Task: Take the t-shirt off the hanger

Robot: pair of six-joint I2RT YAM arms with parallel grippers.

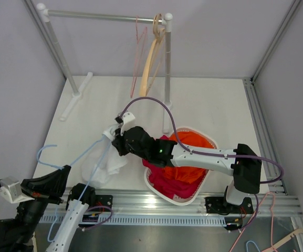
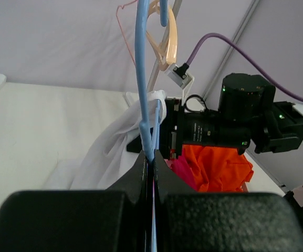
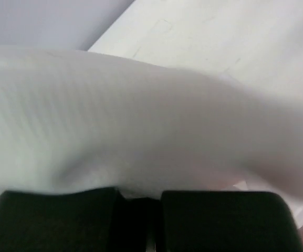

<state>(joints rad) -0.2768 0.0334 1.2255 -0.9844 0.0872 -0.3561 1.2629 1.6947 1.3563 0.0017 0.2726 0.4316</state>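
Left gripper [image 2: 152,164] is clenched on the thin light-blue hanger [image 2: 139,79], and the right gripper [image 3: 140,195] is pinched shut on a fold of the limp white fabric t-shirt [image 1: 105,164]. The t-shirt droops from the hanger's far end onto the white bench [image 1: 204,105], just left of the white laundry basket [image 1: 192,200]. It looks light, soft and shapeless, likely to stretch and snag at the collar rather than slide, so a bunched fold near the neck seems the best hold.
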